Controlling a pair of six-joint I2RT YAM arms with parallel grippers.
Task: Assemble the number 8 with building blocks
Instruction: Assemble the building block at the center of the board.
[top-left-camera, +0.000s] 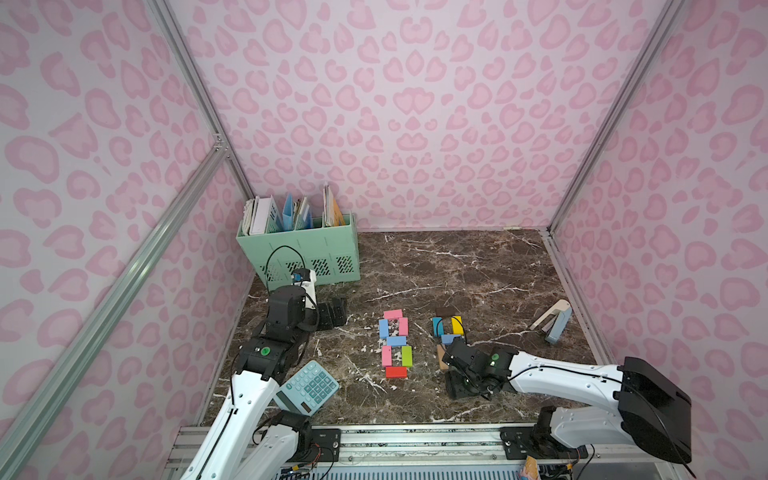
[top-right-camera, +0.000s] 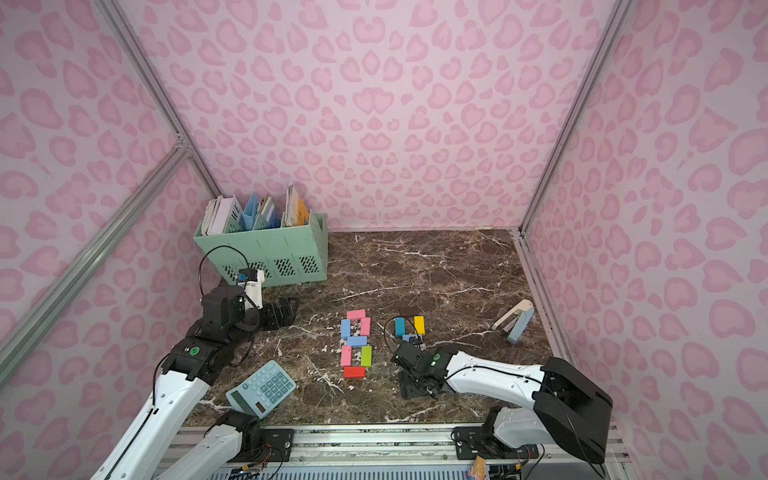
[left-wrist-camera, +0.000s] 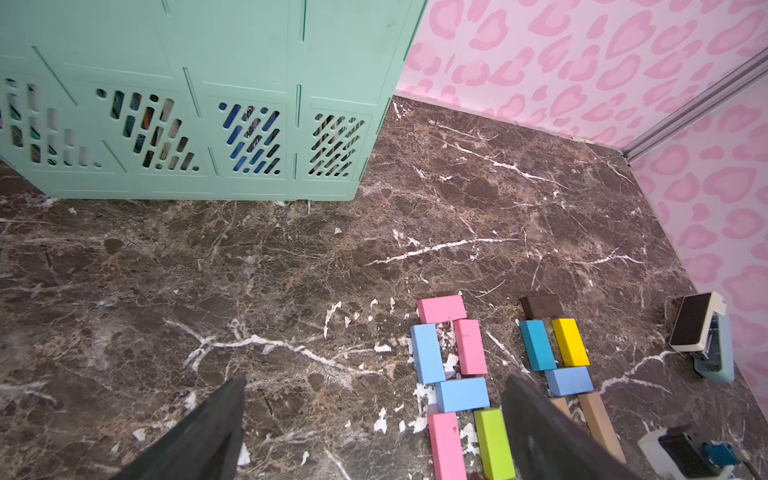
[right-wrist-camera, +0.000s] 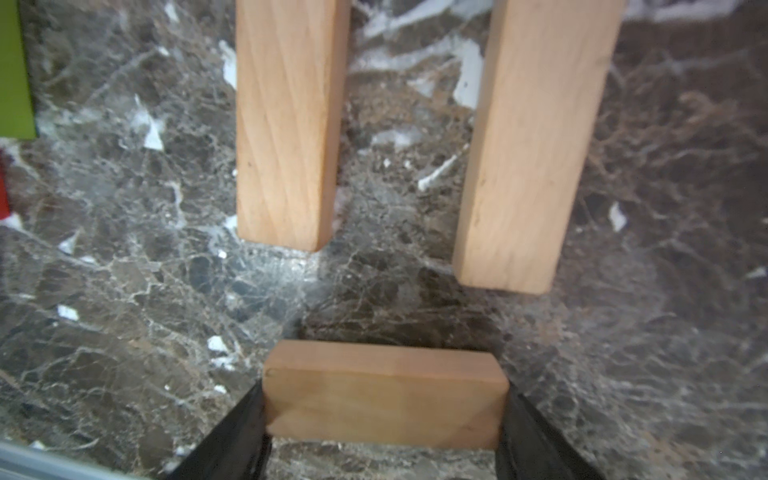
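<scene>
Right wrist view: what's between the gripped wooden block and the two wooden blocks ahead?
Only bare marble tabletop between the gripped wooden block and the two wooden blocks; right wrist view shows it.

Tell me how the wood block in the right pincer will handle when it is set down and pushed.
Probably stiff: the wood block keeps straight edges in the right pincer. It should lie flat without rolling, like the two flat blocks on the table. On that smooth top it may slide easily when nudged.
</scene>
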